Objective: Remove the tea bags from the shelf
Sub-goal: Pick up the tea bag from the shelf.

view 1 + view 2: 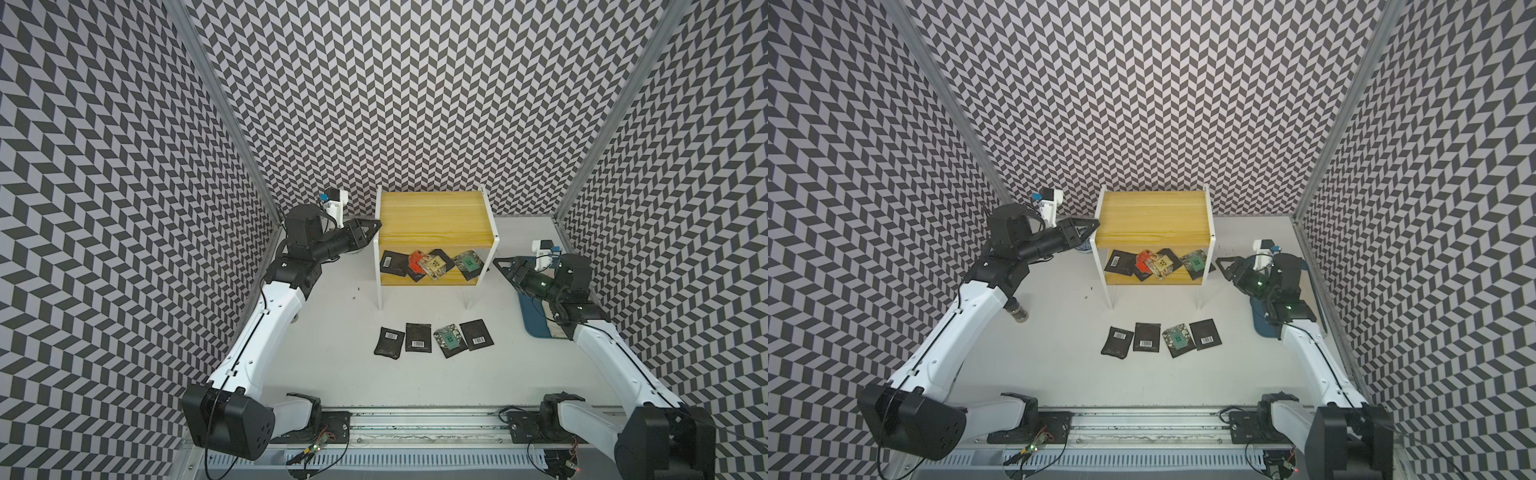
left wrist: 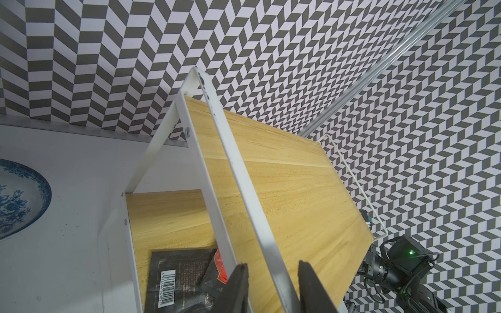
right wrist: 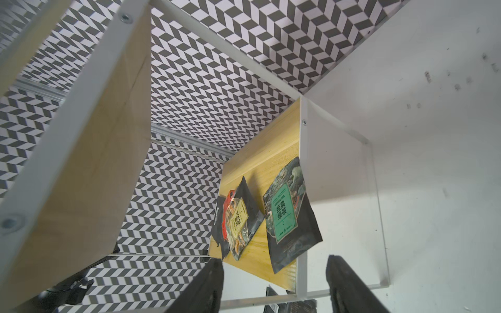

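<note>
Four flat black tea bags [image 1: 418, 337] are lying on the near white table [image 1: 332, 374]; four more are crowding the lower board [image 1: 399, 281] of the yellow wooden two-tier shelf [image 1: 432, 216]. The right gripper [image 1: 498, 262], spread and empty, is facing the green-labelled sachet [image 1: 469, 264] overhanging its right edge, risking shoving it deeper. Farther left, the left gripper [image 1: 377, 224], jaws parted around the white frame rail [image 2: 244, 189], is risking tipping the shelf.

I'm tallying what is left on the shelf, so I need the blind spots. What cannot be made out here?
Whether the left gripper clamps the shelf frame: left wrist view, the picture's edge cuts off the contact.
What lies in the blue tray: both top views, the right arm covers it.
</note>
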{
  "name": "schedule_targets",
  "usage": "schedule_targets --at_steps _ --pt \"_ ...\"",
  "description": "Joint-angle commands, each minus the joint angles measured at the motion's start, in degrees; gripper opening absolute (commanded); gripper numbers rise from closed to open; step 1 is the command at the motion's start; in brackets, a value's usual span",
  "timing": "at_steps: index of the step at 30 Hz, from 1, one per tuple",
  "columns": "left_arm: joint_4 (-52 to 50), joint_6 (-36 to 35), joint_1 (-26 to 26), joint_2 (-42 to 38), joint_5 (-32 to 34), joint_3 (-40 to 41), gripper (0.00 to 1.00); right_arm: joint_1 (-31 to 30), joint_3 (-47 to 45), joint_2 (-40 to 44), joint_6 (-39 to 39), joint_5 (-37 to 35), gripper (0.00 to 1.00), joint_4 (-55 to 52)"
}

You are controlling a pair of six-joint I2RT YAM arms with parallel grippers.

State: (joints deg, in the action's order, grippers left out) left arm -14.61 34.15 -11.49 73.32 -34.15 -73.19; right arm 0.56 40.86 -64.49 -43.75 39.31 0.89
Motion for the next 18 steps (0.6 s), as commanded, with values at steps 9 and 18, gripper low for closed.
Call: schedule_targets --at_steps 9,18 --pt "-5.17 -1.28 0.68 0.75 1.72 1.38 0.34 0.2 -0.79 -6.75 -1.71 5.02 0.62 9.4" --pt "-4.99 -1.28 0.7 0.9 1.81 1.64 0.33 -0.29 -2.24 -9.96 -4.68 7.36 0.55 14.91"
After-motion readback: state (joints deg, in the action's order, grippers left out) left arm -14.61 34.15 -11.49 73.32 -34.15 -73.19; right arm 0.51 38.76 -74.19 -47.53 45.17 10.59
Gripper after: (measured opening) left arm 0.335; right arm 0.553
